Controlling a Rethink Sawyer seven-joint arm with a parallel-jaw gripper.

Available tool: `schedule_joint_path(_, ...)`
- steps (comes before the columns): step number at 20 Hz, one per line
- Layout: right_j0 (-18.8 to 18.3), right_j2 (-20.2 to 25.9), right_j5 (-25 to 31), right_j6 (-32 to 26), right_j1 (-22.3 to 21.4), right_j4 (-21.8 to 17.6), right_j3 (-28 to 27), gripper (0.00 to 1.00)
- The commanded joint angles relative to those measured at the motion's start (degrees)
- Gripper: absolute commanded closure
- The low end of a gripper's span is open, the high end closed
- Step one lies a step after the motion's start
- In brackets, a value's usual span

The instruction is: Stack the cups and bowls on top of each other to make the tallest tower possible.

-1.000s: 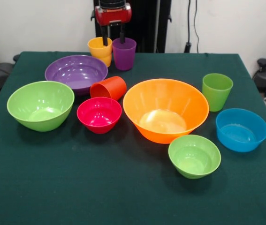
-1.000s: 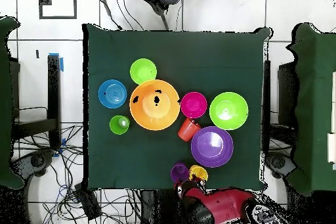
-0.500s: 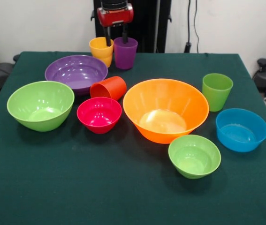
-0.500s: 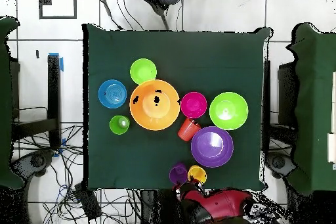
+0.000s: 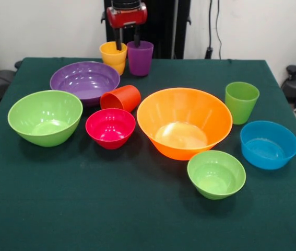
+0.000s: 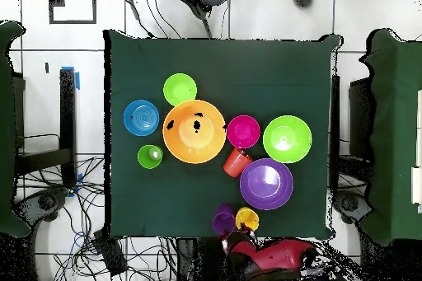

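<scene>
My gripper (image 5: 127, 41) (image 6: 235, 230) hangs open at the table's far edge, one finger dipping into the yellow cup (image 5: 113, 54) (image 6: 247, 218), the other at the purple cup's (image 5: 140, 58) (image 6: 224, 218) rim. An orange-red cup (image 5: 120, 98) lies on its side between the purple bowl (image 5: 85, 81) and the large orange bowl (image 5: 184, 123). The green cup (image 5: 241, 102) stands upright at the right. A large green bowl (image 5: 45, 117), pink-red bowl (image 5: 110, 128), small green bowl (image 5: 216, 174) and blue bowl (image 5: 269, 145) sit apart on the cloth. No tower shows.
The dark green tablecloth (image 5: 137, 219) covers the whole table. Cables (image 6: 82, 236) and chair parts lie on the floor around it. The yellow and purple cups stand close to the table edge by the robot's base (image 6: 276, 259).
The gripper has shifted slightly to the right in the front view, and the yellow and purple cups have moved a little with it.
</scene>
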Motion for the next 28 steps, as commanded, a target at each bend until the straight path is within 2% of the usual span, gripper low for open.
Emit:
schedule_joint_path(1, 5.7, -1.9, -3.1, 2.9, 3.0, -2.4, -8.3, 0.0)
schedule_joint_path(3, 6.9, -3.1, -4.0, 3.0, 3.3, -2.1, -8.7, 0.0)
schedule_joint_path(4, 7.5, -3.7, -4.4, 3.0, 3.5, -1.9, -8.9, 1.0)
schedule_joint_path(7, 10.2, -7.1, -6.3, 2.9, 4.7, -1.1, -10.0, 1.0)
schedule_joint_path(10, 11.7, -8.6, -7.3, 3.2, 5.3, -0.3, -10.5, 1.0)
schedule_joint_path(15, 11.4, -8.2, -9.3, 3.6, 6.1, -0.2, -11.0, 1.0)
schedule_joint_path(22, 11.9, -10.0, -12.3, 3.4, 8.0, 0.7, -11.7, 1.0)
schedule_joint_path(26, 10.4, -10.2, -12.6, 3.7, 5.4, -0.6, -10.2, 1.0)
schedule_joint_path(28, 7.5, -7.3, -10.1, 4.6, 1.0, -4.3, -7.5, 1.0)
